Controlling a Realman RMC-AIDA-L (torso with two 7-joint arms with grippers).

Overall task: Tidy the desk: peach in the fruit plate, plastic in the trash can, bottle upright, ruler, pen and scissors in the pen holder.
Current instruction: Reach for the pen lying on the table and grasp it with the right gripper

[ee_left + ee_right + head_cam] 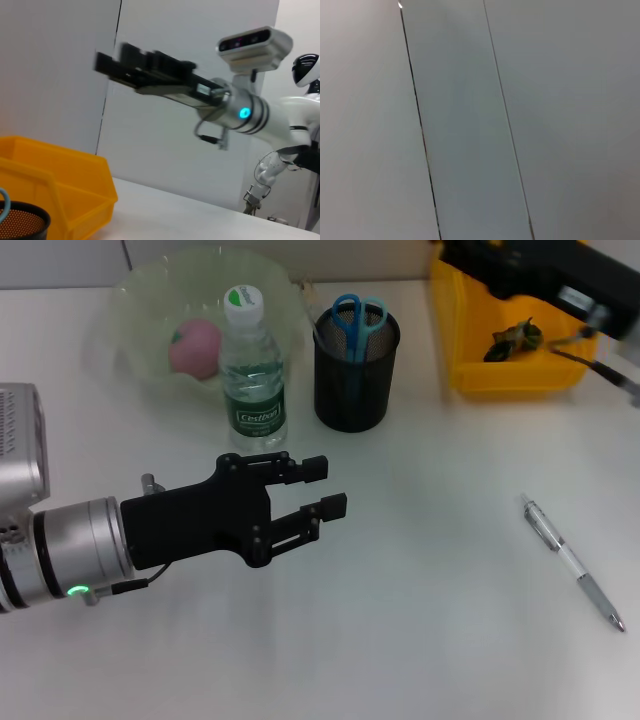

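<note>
- The pen (pixel 572 562) is left lying flat on the desk (pixel 420 640), well apart from the pen holder (pixel 356 370); it is judged the one item not yet put away.
- The scissors (pixel 357 320) are stood in the holder, handles up; the ruler cannot be made out with certainty.
- The peach (pixel 196 347) is held in the fruit plate (pixel 140 300), and the bottle (pixel 252 370) is set upright just before the plate.
- A dark scrap, likely the plastic (pixel 515 338), is seen inside the trash can (pixel 470 350).
- The left gripper (pixel 325 490) is held low over the desk near the bottle, fingers apart and empty.
- The right gripper (pixel 112 67) is raised above the can; it is part open.
</note>
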